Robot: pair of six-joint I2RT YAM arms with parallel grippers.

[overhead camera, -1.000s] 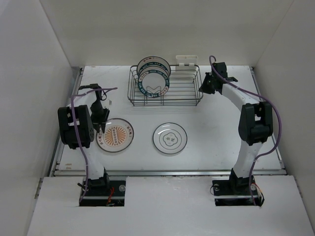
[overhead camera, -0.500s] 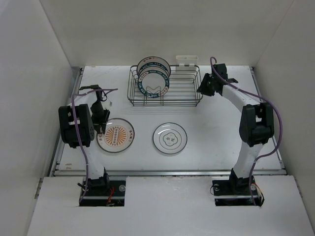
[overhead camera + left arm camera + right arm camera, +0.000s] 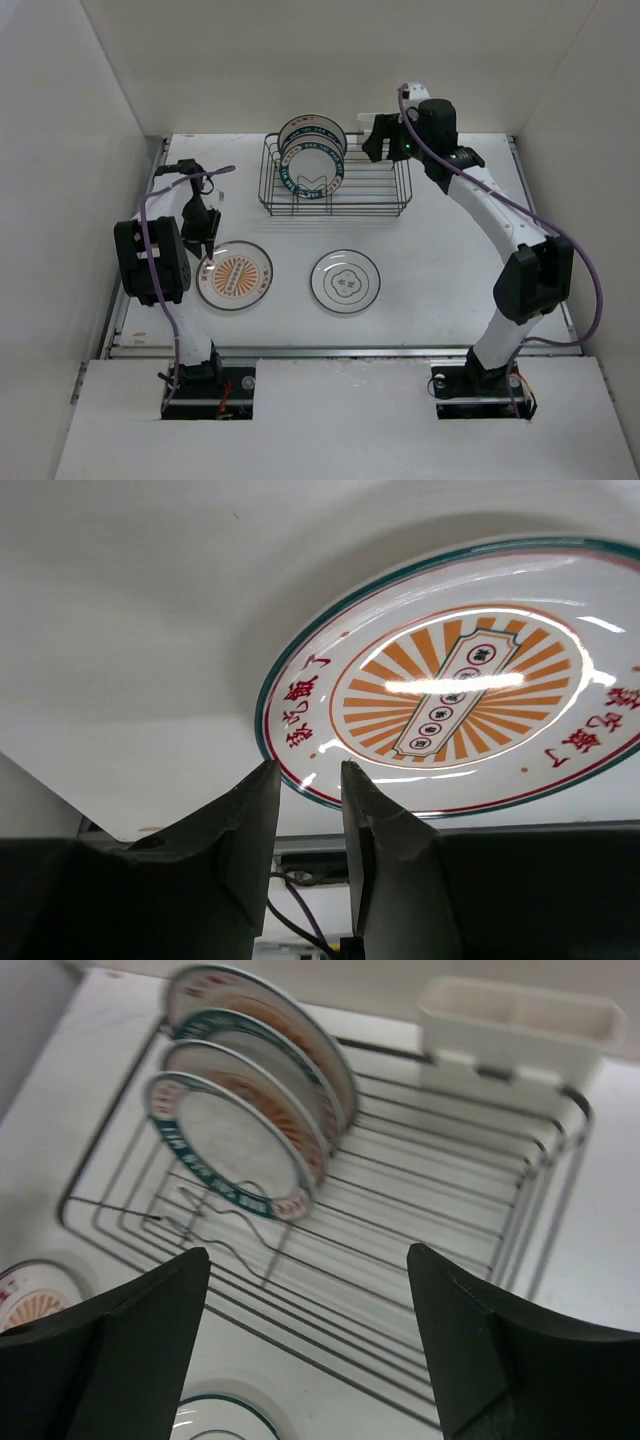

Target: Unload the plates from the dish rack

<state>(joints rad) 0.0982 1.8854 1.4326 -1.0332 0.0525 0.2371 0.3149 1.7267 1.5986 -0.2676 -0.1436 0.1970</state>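
Plates [image 3: 312, 155] upright between dividers at the top view's left end of the dish rack [image 3: 372, 196], green-rim lettering too blurred to read; sunburst plate [image 3: 470, 680], red Chinese characters round its rim, and flower-outline plate [image 3: 345, 281] flat on the table [image 3: 450, 260]. Right gripper [image 3: 308, 1252] above the rack, jaws wide apart, empty. Left gripper [image 3: 305, 775] at the sunburst plate's edge, jaws narrowly apart, clamping nothing

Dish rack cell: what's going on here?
Two arms are at work around the dish rack. Several plates still stand in it; a sunburst plate and a flower plate lie flat on the table. The right end effector hovers open over the rack. The left end effector sits at the sunburst plate's rim, jaws narrow; grip unclear.
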